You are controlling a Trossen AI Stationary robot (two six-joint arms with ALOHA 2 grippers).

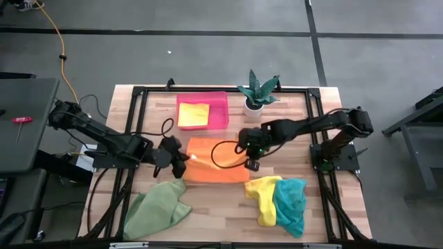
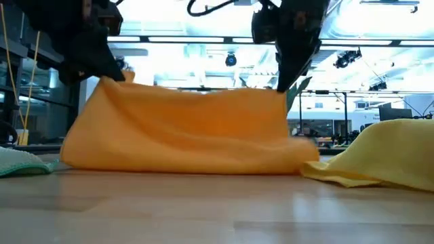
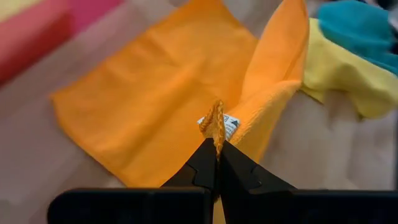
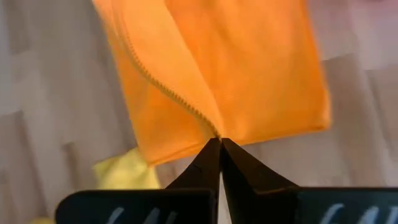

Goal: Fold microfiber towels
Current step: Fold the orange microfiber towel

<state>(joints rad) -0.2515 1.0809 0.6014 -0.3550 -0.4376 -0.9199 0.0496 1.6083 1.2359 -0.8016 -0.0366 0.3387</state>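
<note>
- Left pincer (image 1: 181,160) clamped on one near corner of the orange towel (image 1: 214,166); corner and label poke up between its tips in the left wrist view.
- Right pincer (image 1: 252,164) pinched shut on the other near corner; hemmed edge runs straight from its tips.
- Between the two pincers the lifted edge hangs in a shallow sag; far half lies flat on the worktop (image 1: 221,214).
- Cloth looks light, limp, a bit grippy: judged unlikely to slip, likely to droop and crease unless held taut.
- Corners seem the best hold.
- Green towel (image 1: 158,207) just beside the left pincer, nearer the front edge.
- Yellow towel (image 1: 261,194) and teal towel (image 1: 291,202) just beside the right pincer, crumpled.
- Folded yellow one (image 1: 194,114) in the pink tray (image 1: 220,104), beyond both.
</note>
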